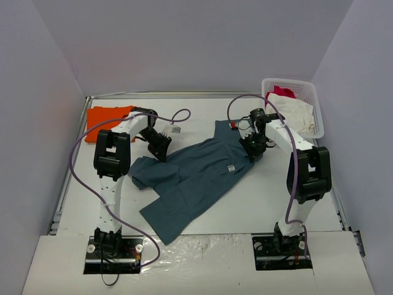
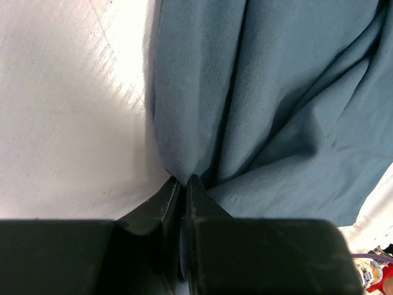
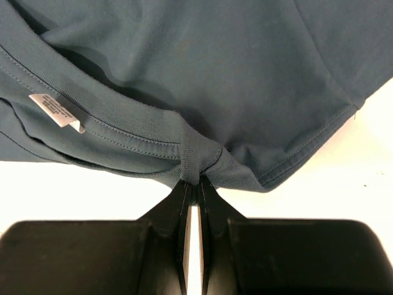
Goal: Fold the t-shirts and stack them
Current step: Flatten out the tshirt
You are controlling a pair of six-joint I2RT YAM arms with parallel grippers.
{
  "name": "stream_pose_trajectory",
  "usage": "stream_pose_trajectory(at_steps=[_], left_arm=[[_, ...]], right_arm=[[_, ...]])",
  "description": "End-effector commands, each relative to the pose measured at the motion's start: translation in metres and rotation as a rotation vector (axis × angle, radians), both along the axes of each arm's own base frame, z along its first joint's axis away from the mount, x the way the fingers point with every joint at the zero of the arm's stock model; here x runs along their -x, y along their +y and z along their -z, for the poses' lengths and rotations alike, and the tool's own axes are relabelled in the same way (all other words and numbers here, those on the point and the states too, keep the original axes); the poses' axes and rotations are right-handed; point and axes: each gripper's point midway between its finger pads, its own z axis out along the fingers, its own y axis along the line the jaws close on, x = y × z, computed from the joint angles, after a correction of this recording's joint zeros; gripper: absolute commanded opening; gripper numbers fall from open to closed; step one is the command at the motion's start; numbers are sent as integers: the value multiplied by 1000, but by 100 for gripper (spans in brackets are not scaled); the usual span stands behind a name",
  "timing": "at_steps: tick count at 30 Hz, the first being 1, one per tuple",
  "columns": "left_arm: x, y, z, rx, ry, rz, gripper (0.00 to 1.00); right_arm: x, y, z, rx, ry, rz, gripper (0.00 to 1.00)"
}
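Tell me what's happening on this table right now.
The robot is handling the slate-blue t-shirt, which lies rumpled and unfolded mid-table. The left gripper is shut on a bunched edge of it, the right gripper on its collar. The orange t-shirt lies at the far left corner, with no gripper on it. A basket at the far right holds other garments.

Overhead looks down; close wrist cameras apparently share one t-shirt (image 1: pixel 196 178).
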Motion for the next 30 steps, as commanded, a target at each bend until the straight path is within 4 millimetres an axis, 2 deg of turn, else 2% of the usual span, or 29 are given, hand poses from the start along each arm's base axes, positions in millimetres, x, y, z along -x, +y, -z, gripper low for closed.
stream_pose_trajectory(at_steps=[1, 3, 5, 8, 14, 15, 16, 18, 20, 21, 26, 27, 28, 29, 30], left_arm=[[7, 20, 11, -100, 12, 30, 3], [5, 21, 7, -104, 0, 23, 2], [-5, 24, -6, -98, -41, -13, 3], [-19, 29, -36, -80, -112, -62, 2], [-32, 53, -124, -48, -252, -149, 2], [-31, 57, -143, -44, -288, -163, 2], [-27, 60, -154, -47, -297, -170, 2], [-25, 66, -187, -49, -379, -182, 3], [-19, 73, -203, -65, -413, -194, 2], [-12, 76, -217, -67, -449, -196, 2], [18, 83, -240, -84, -494, -197, 2], [24, 86, -248, -95, -523, -202, 2], [28, 87, -245, -103, -522, -203, 2], [34, 89, -252, -106, -547, -207, 2], [38, 92, -248, -123, -543, -210, 2]], right_arm=[[5, -5, -3, 2, 13, -2, 0], [1, -8, -6, 0, 3, 11, 0], [-7, -13, -13, 1, -24, 29, 0], [-23, -20, -31, 0, -85, 55, 0], [-64, -31, -90, -36, -264, 122, 0], [-68, -33, -97, -36, -284, 126, 0], [-75, -32, -113, -40, -322, 128, 0], [-80, -30, -127, -56, -352, 125, 0], [-85, -28, -144, -79, -385, 125, 0], [-84, -23, -149, -101, -393, 115, 0], [-73, -18, -163, -141, -413, 92, 0], [-68, -17, -160, -142, -404, 87, 0], [-66, -17, -160, -140, -405, 83, 0], [-63, -19, -166, -137, -420, 80, 0], [-60, -19, -165, -134, -418, 78, 0]])
